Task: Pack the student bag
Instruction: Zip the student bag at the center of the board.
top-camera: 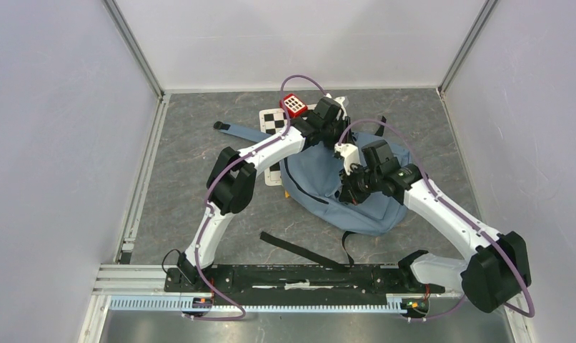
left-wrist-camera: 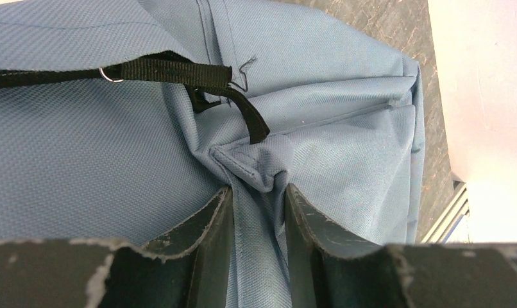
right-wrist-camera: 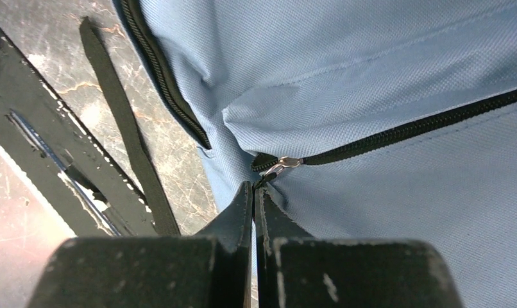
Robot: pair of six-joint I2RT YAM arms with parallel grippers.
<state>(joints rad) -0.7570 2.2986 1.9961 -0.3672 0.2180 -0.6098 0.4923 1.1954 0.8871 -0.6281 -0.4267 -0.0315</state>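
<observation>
**Top view.**
- Bag (top-camera: 317, 182): lies flat at frame centre, with one loose strap (top-camera: 299, 249) trailing towards the lower edge.
- Left pincer (top-camera: 336, 136): at the bag's upper edge. Its jaws cannot be made out from here.
- Right pincer (top-camera: 353, 187): down on the bag's middle, just below the left one. Its jaws are hidden here too.
- Both arms reach the bag, and the right one is on the part that matters.

**Left wrist view.**
- Left pincer (left-wrist-camera: 259, 199): jaws partly closed and clamped on a raised fold (left-wrist-camera: 253, 163) of the bag (left-wrist-camera: 83, 147).
- The fold fills the gap between the jaws and rises towards frame centre.

**Right wrist view.**
- Right pincer (right-wrist-camera: 254, 192): jaws closed tight. The near end of the silver pull (right-wrist-camera: 280, 167) seems to be nipped between the tips.
- Bag (right-wrist-camera: 371, 64): fills the upper and right of the frame.
- Zip (right-wrist-camera: 423, 125): its teeth are meshed. The long axis runs from the pull, just above the tips, away to the right edge and climbs slightly.

**Judgement.**
- The pull must travel along that zip line, so the right arm likely drags it.
- The left arm's clamped fold acts as the anchor that keeps the cloth taut.
- Pulling off that axis risks jamming the slider or slipping off the pull.
</observation>
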